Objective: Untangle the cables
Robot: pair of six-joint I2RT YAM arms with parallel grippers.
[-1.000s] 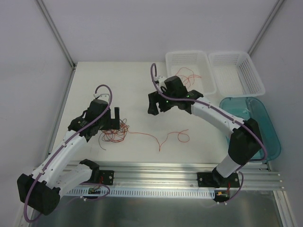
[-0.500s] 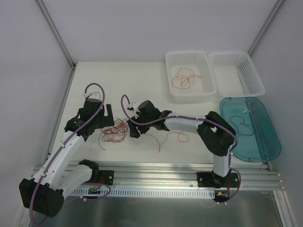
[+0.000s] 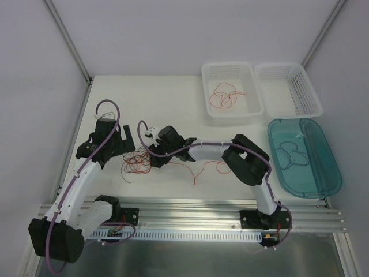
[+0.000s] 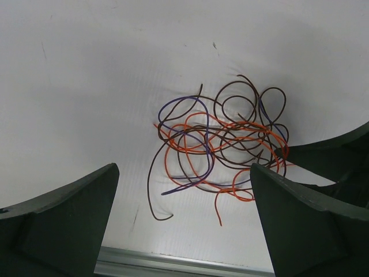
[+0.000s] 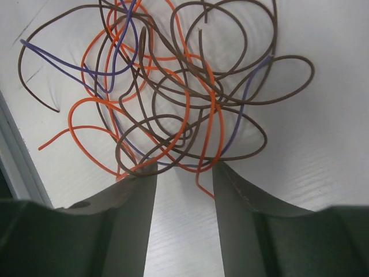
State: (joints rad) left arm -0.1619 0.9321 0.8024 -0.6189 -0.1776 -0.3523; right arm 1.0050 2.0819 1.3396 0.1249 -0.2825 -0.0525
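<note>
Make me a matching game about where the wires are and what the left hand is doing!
1. tangled bunch of cables
2. red cable loop
3. dark cable
4. left hand

A. in the teal tray
B. wide open
C. on the table
D. in the left white basket

Pairs: 1-C, 2-D, 3-A, 4-B
</note>
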